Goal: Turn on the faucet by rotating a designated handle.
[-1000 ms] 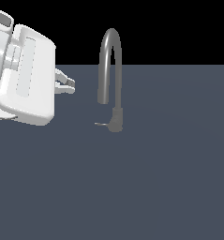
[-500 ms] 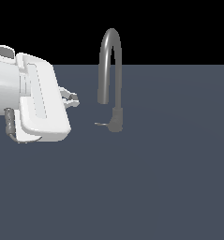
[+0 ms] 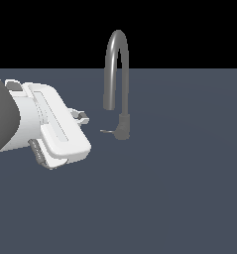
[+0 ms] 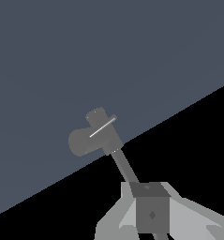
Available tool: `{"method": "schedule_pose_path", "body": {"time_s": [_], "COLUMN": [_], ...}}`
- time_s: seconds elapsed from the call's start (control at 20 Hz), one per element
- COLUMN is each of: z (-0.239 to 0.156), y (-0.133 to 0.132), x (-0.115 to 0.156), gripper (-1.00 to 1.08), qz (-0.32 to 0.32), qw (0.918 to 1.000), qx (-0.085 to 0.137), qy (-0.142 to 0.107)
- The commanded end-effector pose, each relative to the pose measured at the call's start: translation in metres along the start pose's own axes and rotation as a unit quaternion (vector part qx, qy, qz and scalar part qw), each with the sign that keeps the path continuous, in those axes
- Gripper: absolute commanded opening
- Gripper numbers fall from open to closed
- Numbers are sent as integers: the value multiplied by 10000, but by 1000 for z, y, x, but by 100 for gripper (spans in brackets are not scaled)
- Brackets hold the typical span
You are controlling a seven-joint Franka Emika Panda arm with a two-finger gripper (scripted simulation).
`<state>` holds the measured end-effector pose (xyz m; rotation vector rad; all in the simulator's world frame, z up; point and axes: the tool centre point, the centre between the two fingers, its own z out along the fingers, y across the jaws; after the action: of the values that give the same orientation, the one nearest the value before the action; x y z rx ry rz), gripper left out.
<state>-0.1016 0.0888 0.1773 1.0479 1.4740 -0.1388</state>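
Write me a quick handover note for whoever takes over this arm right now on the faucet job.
Gripper: holds nothing and is clear of the faucet; whether the fingers are open or shut cannot be told.
Faucet: upright on the grey surface, spout curving toward the exterior view's left.
Handle: thin lever sticking out of the base toward the gripper, with a gap between them.
Done: arm is near the handle, no contact.
Left: reach the handle and rotate it to turn the faucet on.

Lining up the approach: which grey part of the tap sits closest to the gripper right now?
The handle, the thin lever sticking sideways from the faucet base toward the gripper; the curved spout rises above, farther off.
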Motion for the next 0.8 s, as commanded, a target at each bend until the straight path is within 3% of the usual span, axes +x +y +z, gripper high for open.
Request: {"method": "schedule_pose_path", "body": {"time_s": [0.0,0.35,0.75], "z": [5,20,39], "y": [-3,-14,-27], "x": [7,24,41], "gripper": [-100,-100,-100], "qz": [-192,-728,-1331], "qw": [9996,9945,9818], "qx": [-204,-746,-1342], "qy": [-25,-104,-201]}}
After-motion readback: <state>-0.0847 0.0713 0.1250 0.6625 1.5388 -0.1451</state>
